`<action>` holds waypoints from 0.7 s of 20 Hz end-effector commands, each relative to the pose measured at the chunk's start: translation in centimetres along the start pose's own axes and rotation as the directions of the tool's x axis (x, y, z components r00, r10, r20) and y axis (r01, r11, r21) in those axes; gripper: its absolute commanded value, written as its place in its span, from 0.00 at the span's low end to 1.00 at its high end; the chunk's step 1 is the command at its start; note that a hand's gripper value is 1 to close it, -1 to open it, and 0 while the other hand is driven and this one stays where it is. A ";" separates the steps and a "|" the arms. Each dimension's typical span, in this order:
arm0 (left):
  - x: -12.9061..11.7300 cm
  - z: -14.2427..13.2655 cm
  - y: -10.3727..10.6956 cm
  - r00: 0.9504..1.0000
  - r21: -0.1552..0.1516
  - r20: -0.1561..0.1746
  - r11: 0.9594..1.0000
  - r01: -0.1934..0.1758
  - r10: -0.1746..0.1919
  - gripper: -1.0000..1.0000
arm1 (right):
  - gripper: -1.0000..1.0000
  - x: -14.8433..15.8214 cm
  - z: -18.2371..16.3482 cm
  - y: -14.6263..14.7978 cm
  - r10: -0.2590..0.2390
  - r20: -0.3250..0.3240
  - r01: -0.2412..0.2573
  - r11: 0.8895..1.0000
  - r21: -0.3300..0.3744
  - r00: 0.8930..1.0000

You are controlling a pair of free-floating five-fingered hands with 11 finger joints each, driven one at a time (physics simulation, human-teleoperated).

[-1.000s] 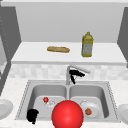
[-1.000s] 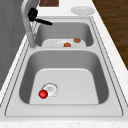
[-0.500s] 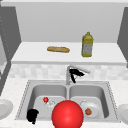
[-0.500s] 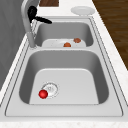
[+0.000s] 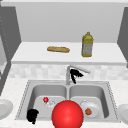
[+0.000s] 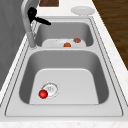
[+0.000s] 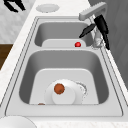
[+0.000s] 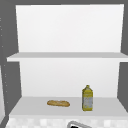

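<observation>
right hand (image 5: 75, 75) | fingers splayed loose beneath grey metal tap spout (image 5: 79, 69), grasping nothing | best: curl squarely round spout | left hand (image 5: 32, 115) idle, fingers open

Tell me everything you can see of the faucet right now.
The faucet is grey, metallic-looking, mounted at the back of the sink, on the divider between the two basins. A straight upright post bends into a flat spout angled toward the right basin. The right hand sits just under the spout, beside the post, fingers straight and pointing down; whether it touches the post is unclear.
</observation>
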 end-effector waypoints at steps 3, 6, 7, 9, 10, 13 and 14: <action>0.0 0.0 0.0 1.000 0.000 0.000 1.000 0.000 0.000 0.50 | 0.00 0.3 -0.7 -0.3 -0.017 0.158 0.014 1.000 0.018 0.987; 0.0 0.0 0.0 1.000 0.000 0.000 1.000 0.000 0.000 0.50 | 0.00 0.3 -1.1 -0.4 -0.020 0.214 0.016 1.000 0.021 0.977; 0.0 0.0 0.0 1.000 0.000 0.000 1.000 0.000 0.000 0.50 | 0.00 0.4 -1.3 -0.4 -0.022 0.236 0.017 1.000 0.022 0.971; 0.0 0.0 0.0 1.000 0.000 0.000 1.000 0.000 0.000 0.50 | 0.00 0.5 -1.5 -0.6 -0.027 0.284 0.021 1.000 0.024 0.958; 0.0 0.0 0.0 1.000 0.000 0.000 1.000 0.000 0.000 0.50 | 0.00 0.6 -1.6 -0.7 -0.030 0.310 0.023 0.999 0.024 0.950; 0.0 0.0 0.0 1.000 0.000 0.000 1.000 0.000 0.000 0.50 | 1.00 0.5 -2.0 -0.7 -0.011 0.395 0.008 1.000 0.010 0.918; 0.0 0.0 0.0 1.000 0.000 0.000 1.000 0.000 0.000 0.50 | 1.00 0.5 -2.2 -0.7 -0.014 0.417 0.011 1.000 0.009 0.909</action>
